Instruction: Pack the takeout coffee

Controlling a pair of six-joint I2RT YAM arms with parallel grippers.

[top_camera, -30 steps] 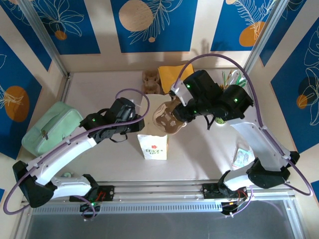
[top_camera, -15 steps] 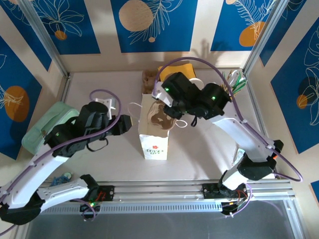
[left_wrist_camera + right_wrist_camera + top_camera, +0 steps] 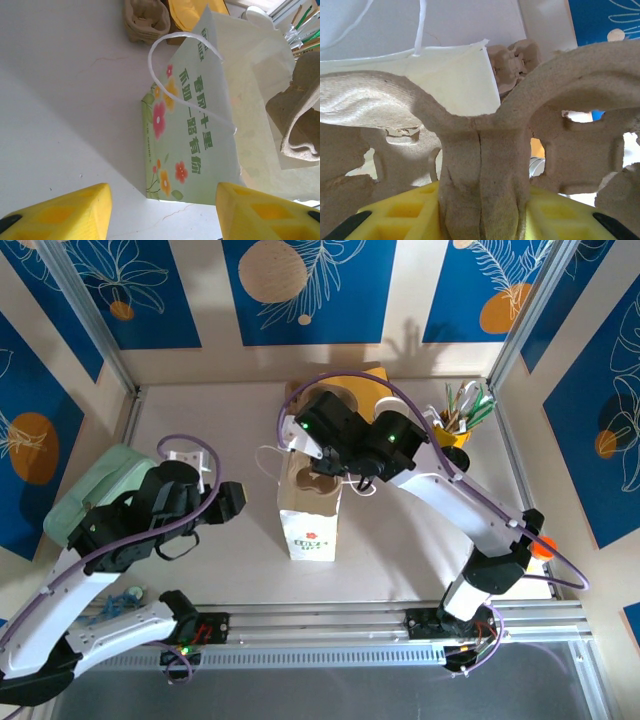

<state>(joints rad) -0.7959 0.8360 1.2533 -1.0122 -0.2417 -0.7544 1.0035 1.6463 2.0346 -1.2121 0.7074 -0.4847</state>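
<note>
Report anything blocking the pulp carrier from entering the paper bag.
Nothing visible. The carrier, clamped in the right pincer, sits at the open mouth of the bag; the left pincer is open, clear of it.

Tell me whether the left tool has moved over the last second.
Yes. The left tool has drawn back leftward, away from the white flower-printed paper bag and toward the mint-green zip pouch.

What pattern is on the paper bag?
Red and yellow flowers with green characters on the pale paper bag; clearest in the left wrist view.
</note>
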